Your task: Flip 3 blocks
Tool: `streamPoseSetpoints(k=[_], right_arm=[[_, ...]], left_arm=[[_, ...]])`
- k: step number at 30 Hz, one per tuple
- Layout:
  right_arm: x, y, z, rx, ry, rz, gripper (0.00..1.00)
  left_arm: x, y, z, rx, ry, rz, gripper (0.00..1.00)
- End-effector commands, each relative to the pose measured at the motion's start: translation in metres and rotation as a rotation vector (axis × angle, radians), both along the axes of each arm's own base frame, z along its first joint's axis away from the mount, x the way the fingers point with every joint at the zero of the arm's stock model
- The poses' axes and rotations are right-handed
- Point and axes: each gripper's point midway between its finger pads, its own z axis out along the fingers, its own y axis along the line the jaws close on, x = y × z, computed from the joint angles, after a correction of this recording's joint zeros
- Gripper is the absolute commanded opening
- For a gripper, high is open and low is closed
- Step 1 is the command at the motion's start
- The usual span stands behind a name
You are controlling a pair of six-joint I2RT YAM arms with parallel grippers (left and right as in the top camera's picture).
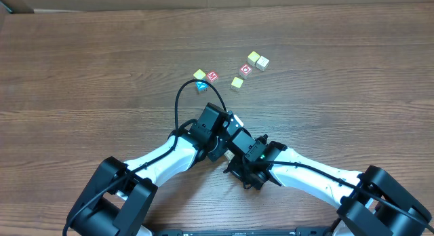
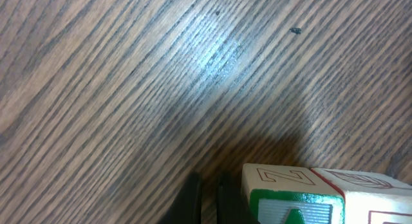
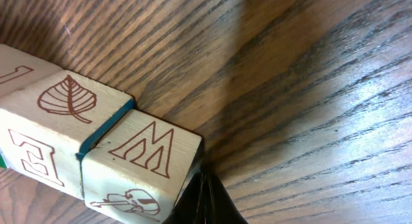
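Nearest, the left arm (image 1: 169, 154) and right arm (image 1: 305, 171) reach in from the near edge of the worktop (image 1: 81, 73) and meet at its middle. Both claws are closed and hold nothing.

The left claw (image 2: 207, 195) keeps its dark fingers together low over the wood. Just to its right stands the green-faced block (image 2: 293, 208), with an outlined Z on top. A red-lined block (image 2: 373, 192) touches its right side.

The right claw (image 3: 205, 201) is pinched to a point, its tip against the near corner of the M block (image 3: 145, 156). To the left of that, and touching it, sits the leaf block (image 3: 67, 105), with an E on its side. An edge block (image 3: 16, 66) follows, cut off by the frame. I cannot tell whether the left wrist's pair belongs to this row. From overhead the wrists cover these blocks.

Farther out lie loose cubes. On the left, a blue cube (image 1: 201, 86) sits just beside a yellow-topped cube (image 1: 199, 74) and a red M cube (image 1: 212, 76). On the right are a yellow-green cube (image 1: 237, 83) and a red O cube (image 1: 246, 69). Farthest, a second yellow cube (image 1: 253, 57) touches a cream cube (image 1: 262, 62).
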Motion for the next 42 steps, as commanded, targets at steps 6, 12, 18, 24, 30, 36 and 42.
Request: streamPoseSetpoints(k=[6,12,18,24,30,36,42], right_arm=[[0.0,0.004,-0.001,0.009,-0.001,-0.018,0.04],[-0.002,0.007,-0.001,0.012,-0.002,-0.014,0.04],[-0.006,0.009,-0.001,0.008,-0.003,-0.016,0.04],[-0.006,0.01,-0.001,0.007,-0.004,-0.02,0.04],[-0.006,0.01,-0.001,0.007,0.003,-0.041,0.04],[-0.006,0.01,-0.001,0.008,0.003,-0.041,0.04],[-0.006,0.01,-0.001,0.01,0.011,-0.068,0.04]], left_arm=[[-0.017,-0.003,-0.016,-0.001,0.062,-0.053,0.04],[-0.017,-0.003,-0.016,-0.003,0.062,-0.054,0.04],[-0.017,-0.003,-0.016,-0.004,0.06,-0.054,0.04],[-0.016,-0.004,-0.016,-0.005,0.058,-0.055,0.04],[-0.014,-0.007,-0.014,-0.018,0.046,-0.066,0.04],[-0.012,-0.01,-0.012,-0.035,0.037,-0.071,0.04],[-0.01,-0.012,-0.011,-0.04,0.03,-0.071,0.04]])
